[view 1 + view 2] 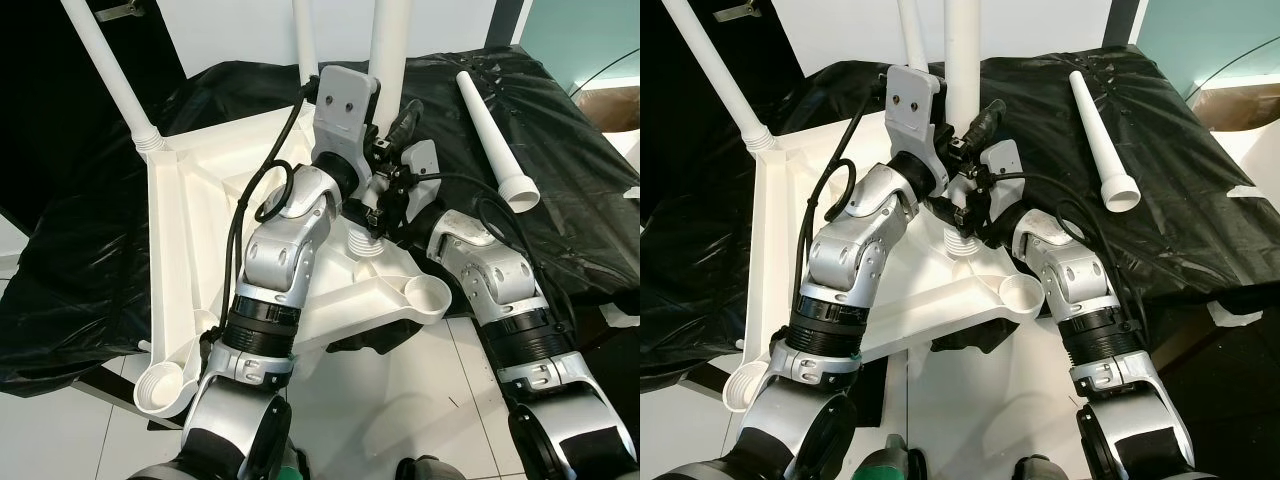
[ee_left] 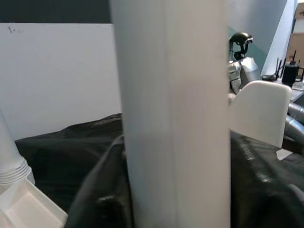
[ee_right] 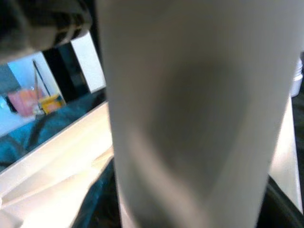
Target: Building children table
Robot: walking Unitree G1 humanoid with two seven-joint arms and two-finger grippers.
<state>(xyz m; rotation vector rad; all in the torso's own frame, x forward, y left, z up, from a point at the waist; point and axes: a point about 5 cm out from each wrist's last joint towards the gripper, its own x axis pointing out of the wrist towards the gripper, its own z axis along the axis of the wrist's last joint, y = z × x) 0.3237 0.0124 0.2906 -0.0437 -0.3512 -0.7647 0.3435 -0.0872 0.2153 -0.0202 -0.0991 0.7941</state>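
While both grippers crowd the upright white plastic leg (image 1: 388, 40) over the upturned white tabletop (image 1: 200, 230), grip state unreadable, you next seat its threaded base.

Both silver arms are meeting at the upright white plastic leg (image 1: 962, 60) over the upturned white plastic tabletop (image 1: 775, 260); another loose white leg (image 1: 1100, 140) is lying on black sheeting (image 1: 1180, 190).

A black plastic sheet (image 1: 560, 140) covers the work surface, crumpled and glossy under bright light. Below its near edge lies a white tiled floor (image 1: 60, 440). Behind the sheet stands a white wall (image 1: 230, 30), with a cardboard box (image 1: 612, 105) beside the sheet's far right corner.
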